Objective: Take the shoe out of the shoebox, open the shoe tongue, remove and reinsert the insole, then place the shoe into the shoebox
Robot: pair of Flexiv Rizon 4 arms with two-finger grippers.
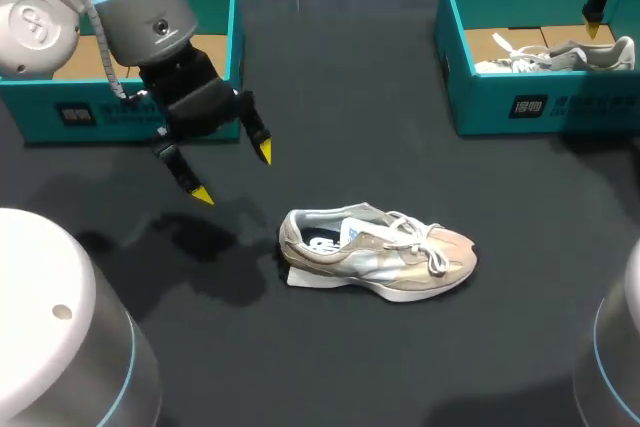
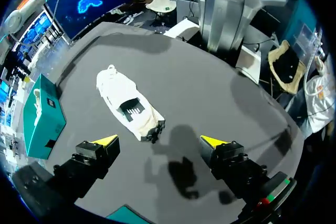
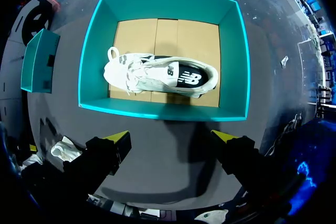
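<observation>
Hovering over the dark surface, the left hand is released: both yellow-tipped fingers spread wide, nothing between them, touching nothing. Its shadow lies on the surface just beside the shoe's heel. Ahead of that hand in the left wrist view lies the beige shoe, out of any box, resting on the surface near the middle, heel end nearest the hand, toe pointing away. Head view: the shoe sits on its sole, toe toward my right side, white laces loose over the tongue, insole with a dark mark showing in the opening. Hand and shoe are near each other but apart. Behind the left arm stands the left shoebox, teal, open, brown cardboard floor showing. Farther out, the right hand is likewise released, fingers wide apart, holding nothing, hanging above the right shoebox at the far right of the surface. Inside that teal box a second shoe lies on the cardboard floor, white laces and dark lining visible, well apart from the beige shoe. That hand touches neither box nor shoe.
</observation>
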